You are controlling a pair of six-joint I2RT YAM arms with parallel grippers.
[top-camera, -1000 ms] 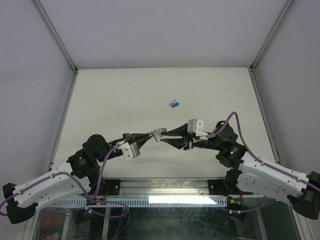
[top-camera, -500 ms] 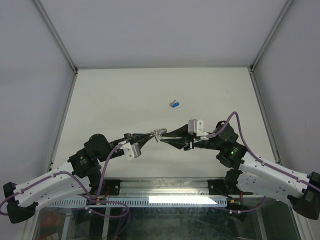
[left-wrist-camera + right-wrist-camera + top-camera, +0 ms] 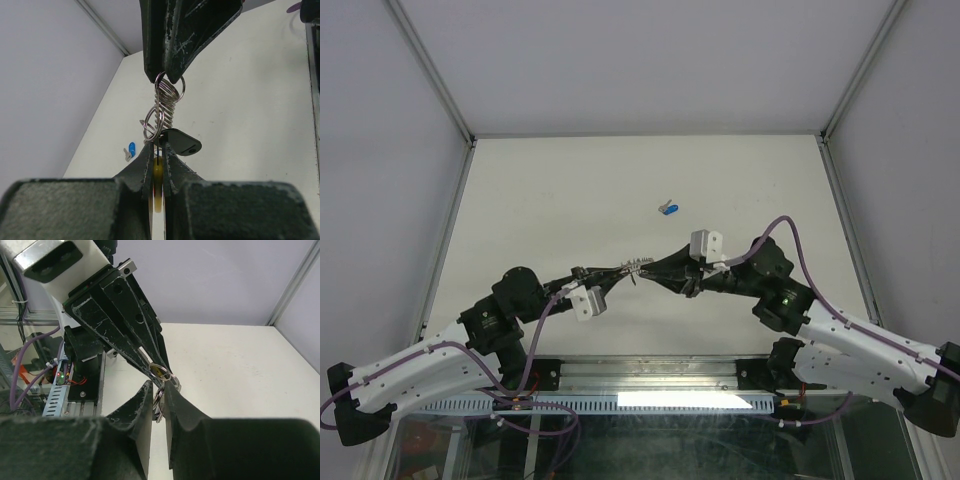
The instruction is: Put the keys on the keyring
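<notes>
The keyring hangs above the table between my two grippers. In the left wrist view its ribbed silver coil stands upright, with small silver rings at both ends. My left gripper is shut on its yellow segment. My right gripper pinches the top ring from the right. In the right wrist view my right gripper grips a silver ring edgewise. A dark oval tab hangs from the ring. The blue-headed key lies on the table beyond, also seen in the left wrist view.
The white table is walled by pale panels with metal posts at the back corners. A metal rail and cable tray run along the near edge between the arm bases.
My right gripper has moved left towards the left gripper and narrowed its jaws onto the keyring. The left arm has shifted slightly. The blue key has not moved.
</notes>
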